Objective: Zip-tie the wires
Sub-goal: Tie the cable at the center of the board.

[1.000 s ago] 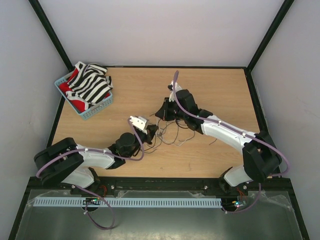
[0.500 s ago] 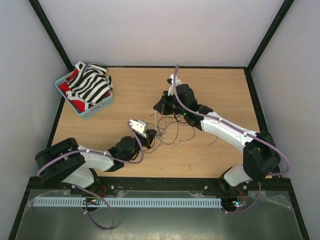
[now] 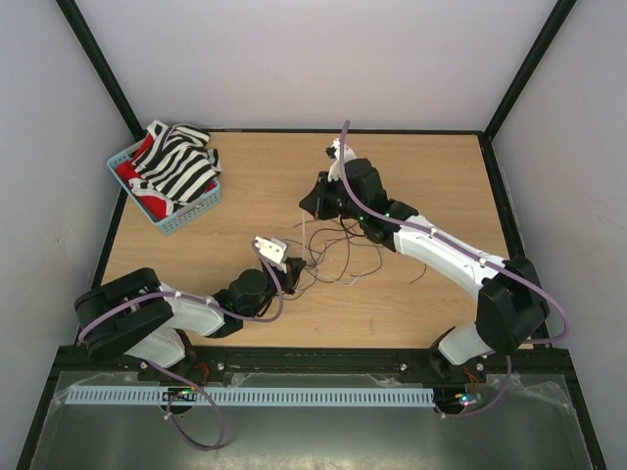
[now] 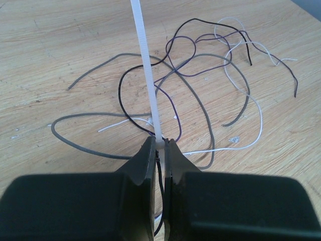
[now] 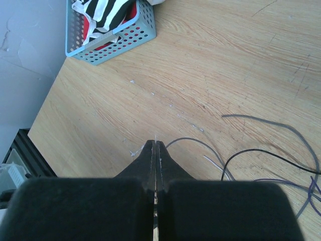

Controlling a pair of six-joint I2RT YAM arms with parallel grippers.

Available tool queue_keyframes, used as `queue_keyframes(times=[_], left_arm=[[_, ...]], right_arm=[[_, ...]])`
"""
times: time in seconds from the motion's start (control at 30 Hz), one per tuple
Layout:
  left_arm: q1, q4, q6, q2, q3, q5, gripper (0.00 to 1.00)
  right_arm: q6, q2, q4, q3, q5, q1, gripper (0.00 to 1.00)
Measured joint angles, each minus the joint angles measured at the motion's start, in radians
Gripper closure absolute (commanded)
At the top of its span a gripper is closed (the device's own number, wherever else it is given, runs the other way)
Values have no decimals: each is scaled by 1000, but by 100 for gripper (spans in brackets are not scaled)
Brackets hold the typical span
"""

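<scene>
One zip tie (image 4: 146, 65) is running straight ahead from the left gripper (image 4: 160, 144) clamping it, crossing the wires (image 4: 173, 72); the right gripper (image 5: 156, 143), farther ahead, is pinching closed, contents indiscernible.

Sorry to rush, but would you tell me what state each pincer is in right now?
Left pincer: closed on the white zip tie.
Right pincer: closed, apparently pinching the zip tie's far end.

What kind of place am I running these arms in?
Probably a lab robot test cell: a wooden table boxed in by plain white walls and black frame posts, with the left arm and right arm bolted at its near edge.
</scene>
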Motion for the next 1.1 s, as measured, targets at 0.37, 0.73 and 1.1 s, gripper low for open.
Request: queue_keyframes(times=[0.37,0.73,1.1], left_arm=[[2,-77,19,-49,5,-21,100],[157,-516,-54,-402,124,82,100],[255,-832,-150,-485,224,216,100]], right_arm=[[-35,-49,48,-17,-66,-19,43],[-167,-454,149,-275,-123,-202,18],[-306,-539,386,-612,-396,-201,39]])
